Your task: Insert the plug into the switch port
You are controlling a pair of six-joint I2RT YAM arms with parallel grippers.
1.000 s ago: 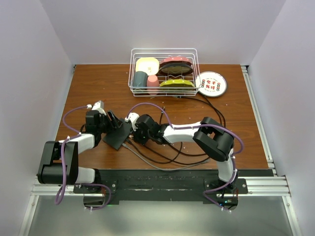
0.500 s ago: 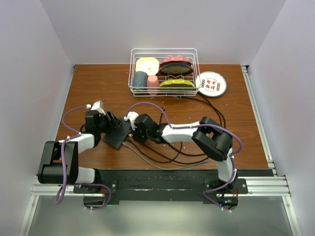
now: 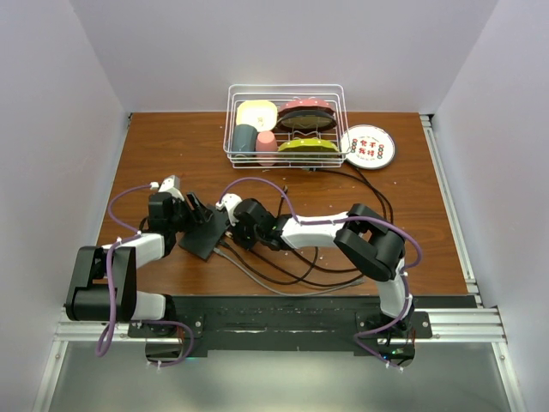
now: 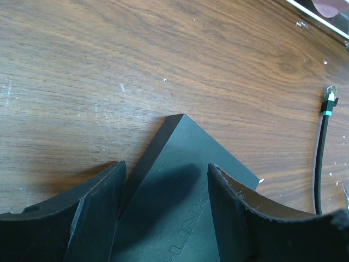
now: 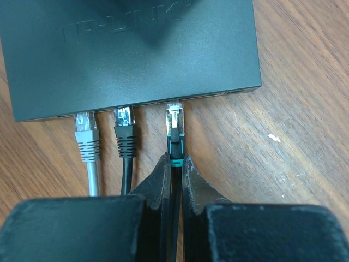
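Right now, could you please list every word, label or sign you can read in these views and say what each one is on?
"TP-LINK": tone-on-tone lettering on the top of the switch, right wrist view.
"-LINK": the same brand on the switch, partly cut off, left wrist view.
Red marks on the round white disc beside the wire basket: too small to read.
No other text is visible.

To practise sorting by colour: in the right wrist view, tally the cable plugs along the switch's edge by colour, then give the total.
grey plug: 1
black plug: 1
green-collared plug, held by the right gripper: 1
Total at the switch: 3
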